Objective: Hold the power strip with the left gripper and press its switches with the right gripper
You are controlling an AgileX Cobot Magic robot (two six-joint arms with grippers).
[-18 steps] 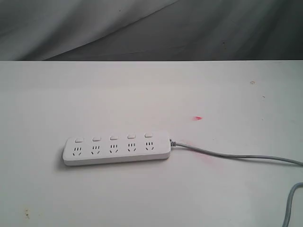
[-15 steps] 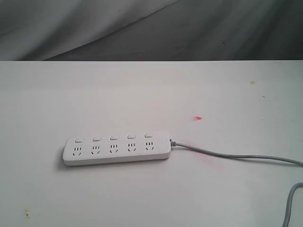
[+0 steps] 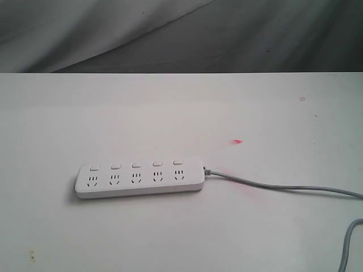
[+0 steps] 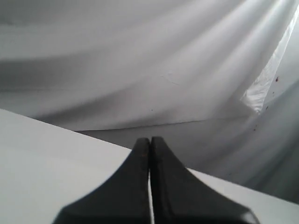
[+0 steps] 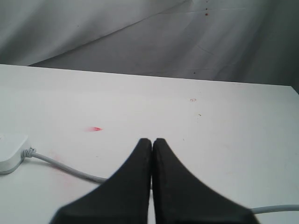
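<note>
Backdrop: grey draped cloth hangs behind a white counter.
Strip: lies flat on the counter, left of centre in the exterior view, sockets up. Nothing touches it.
Switches: five in a row along the far edge, one above each socket group. Whether any is pressed in cannot be told at this size.
Cord: leaves the strip's right end and trails across the counter to the right edge of the exterior view.
Red mark: small fleck on the counter beyond the cord's root, apart from the strip.
Left hand: fingers together, holding nothing. Its camera sees only bare counter and cloth, and the hand is absent from the exterior view.
Right hand: fingers together, empty, above the counter. The strip's cord end and the cord lie near it, untouched.
Progress: judged to be at the very start, with no hold taken and no switch pressed.
Remaining: the left hand must part its fingers, reach the strip and clamp it. The right hand then has all five switches to press, probably with its fingers together.
</note>
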